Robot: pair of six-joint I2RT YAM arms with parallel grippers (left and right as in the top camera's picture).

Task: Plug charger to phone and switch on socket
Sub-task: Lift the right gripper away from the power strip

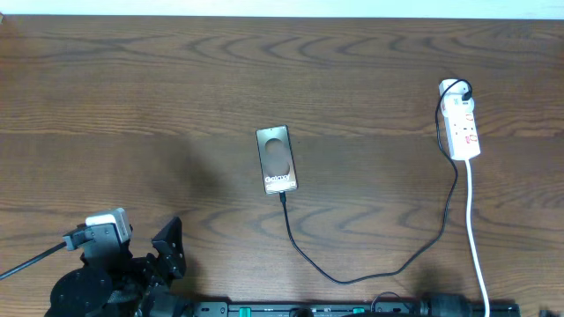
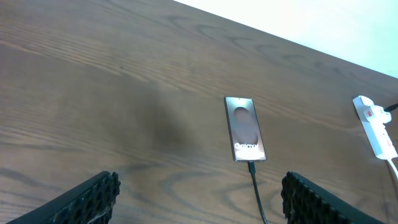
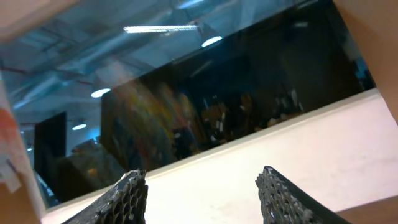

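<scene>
The thin black charger cable (image 2: 255,186) sits in the flat grey-gold phone (image 2: 245,127). Our left tool (image 2: 199,180) is spread wide and right tool (image 3: 200,176) part open, both empty.

Likely an indoor lab or workshop hall — a dark glass pane (image 3: 249,87) reflects strip lights (image 3: 160,28) and exposed ceiling ducting; a bare wood-grain surface (image 1: 132,88) serves as workbench.

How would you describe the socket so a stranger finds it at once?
Look at the right side of the brown table. The socket, a narrow white strip, lies there, its white cord running toward the near edge. Unlike the grey phone at the centre, it is white with red marks.
</scene>
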